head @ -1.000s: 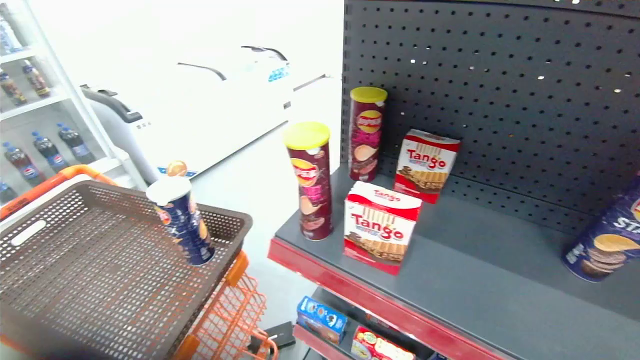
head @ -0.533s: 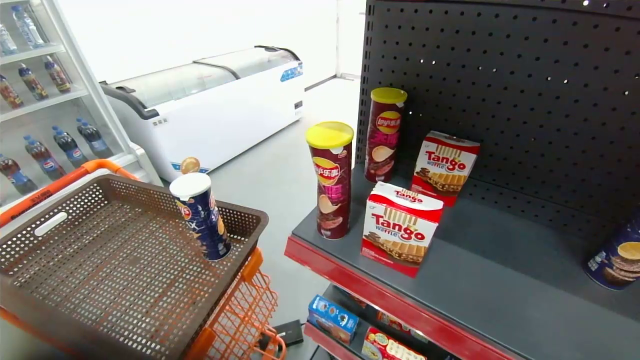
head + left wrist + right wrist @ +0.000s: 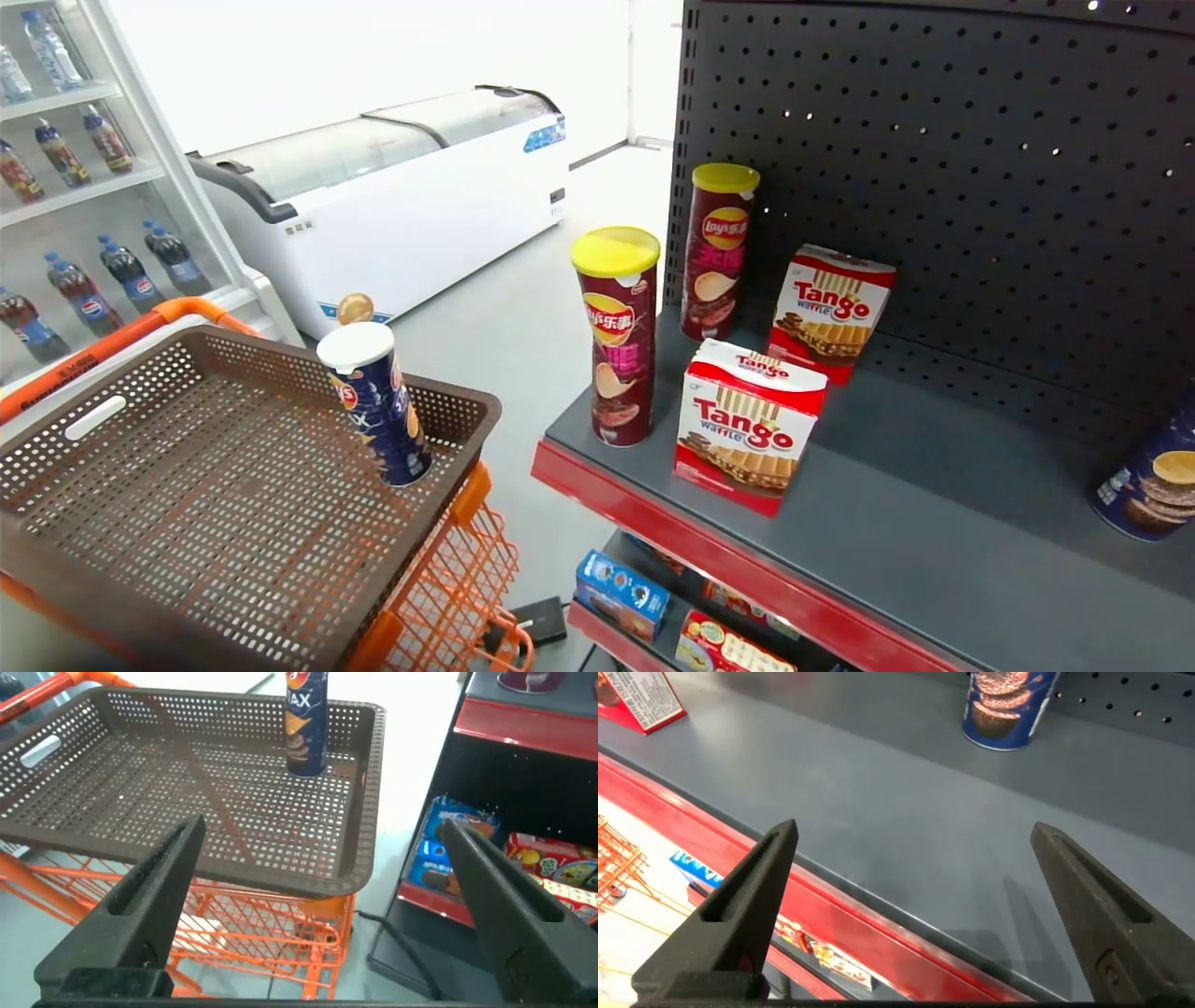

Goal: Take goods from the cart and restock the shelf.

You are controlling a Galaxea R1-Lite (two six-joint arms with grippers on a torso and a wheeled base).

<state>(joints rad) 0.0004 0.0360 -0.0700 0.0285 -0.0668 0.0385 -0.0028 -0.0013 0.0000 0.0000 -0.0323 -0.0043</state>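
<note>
The left pincer (image 3: 320, 826) hangs with its fingers wide apart over the near rim of the brown basket (image 3: 187, 485) that sits on the orange cart (image 3: 439, 597). It holds nothing. The one item left to take, a tall blue chip can (image 3: 305, 723), stands upright by the basket's far rim, close to the corner that faces the shelf (image 3: 896, 523). The right pincer (image 3: 915, 829) is likewise spread and empty, above the shelf's red front edge over a bare grey stretch. A second blue can (image 3: 1006, 705) stands beyond it toward the back panel.

The likely trouble is the can itself. It is tall on a narrow base, so a finger striking one side first would probably tip it against the basket wall or lay it flat on the mesh. A grip placed too high could let it swing and catch the rim when lifted. On the shelf, the front red can (image 3: 618, 336) and the front wafer box (image 3: 752, 425) stand near the front edge at the left end, so a careless swing there could knock them off.
</note>
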